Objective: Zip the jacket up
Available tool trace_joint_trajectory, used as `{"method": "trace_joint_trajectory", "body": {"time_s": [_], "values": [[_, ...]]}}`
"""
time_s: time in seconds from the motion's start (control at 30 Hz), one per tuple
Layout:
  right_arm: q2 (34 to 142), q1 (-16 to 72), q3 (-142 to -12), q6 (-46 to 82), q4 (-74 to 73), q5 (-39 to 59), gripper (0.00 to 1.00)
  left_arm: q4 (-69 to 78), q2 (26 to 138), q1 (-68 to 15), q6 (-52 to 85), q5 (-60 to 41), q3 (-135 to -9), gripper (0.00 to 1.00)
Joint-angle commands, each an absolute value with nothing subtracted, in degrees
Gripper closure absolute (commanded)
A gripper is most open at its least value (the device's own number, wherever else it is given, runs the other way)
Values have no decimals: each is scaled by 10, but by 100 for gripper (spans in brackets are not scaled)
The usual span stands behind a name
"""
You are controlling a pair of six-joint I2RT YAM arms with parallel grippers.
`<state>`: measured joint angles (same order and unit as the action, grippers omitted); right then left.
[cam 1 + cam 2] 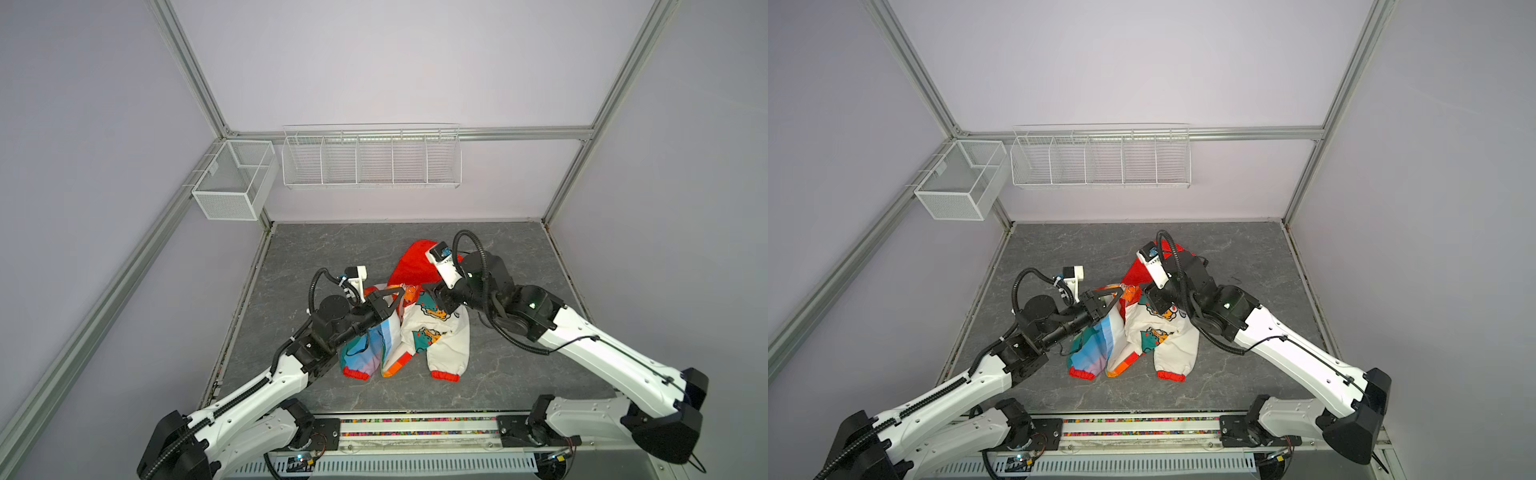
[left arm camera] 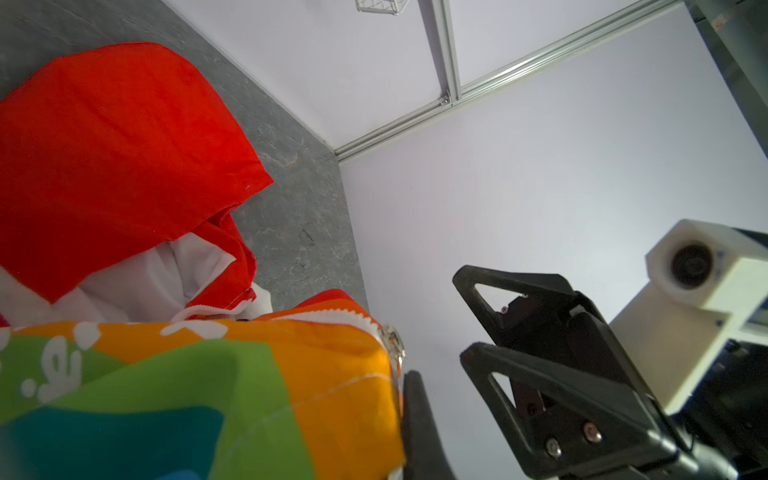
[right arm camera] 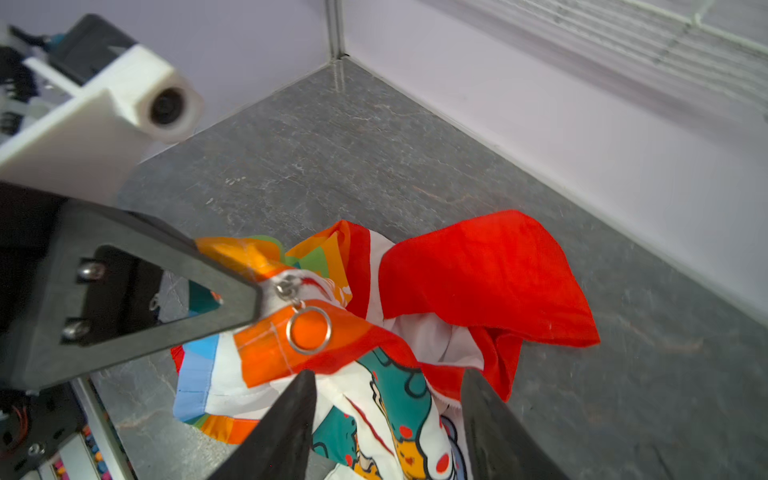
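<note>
The jacket lies crumpled mid-table, red hood toward the back wall and red cuffs toward the front. My left gripper is shut on the orange edge of the rainbow half, right beside the metal zipper slider and its ring pull. The pinched fabric is lifted a little. My right gripper hangs open just above the white cartoon half, close to the left fingertips, with cloth below the gap but nothing clamped.
A white wire rack hangs on the back wall and a mesh box on the left wall, well above the grey stone-look table. Walls and aluminium posts close the table on three sides. Both arms meet over the jacket's middle.
</note>
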<state>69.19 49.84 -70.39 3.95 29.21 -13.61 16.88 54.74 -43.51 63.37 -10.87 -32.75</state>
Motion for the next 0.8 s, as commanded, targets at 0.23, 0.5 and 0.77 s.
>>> {"method": "trace_joint_trajectory", "body": {"time_s": [0.23,0.5,0.77], "values": [[640,468,-522,297,392,-194,40,68,543,-431,635,-79,-324,100],[650,466,-411,362,358,-196,29,-22,553,-431,634,-63,-338,100],[736,464,-391,397,271,-111,34,-76,522,-431,593,-23,-332,100]]}}
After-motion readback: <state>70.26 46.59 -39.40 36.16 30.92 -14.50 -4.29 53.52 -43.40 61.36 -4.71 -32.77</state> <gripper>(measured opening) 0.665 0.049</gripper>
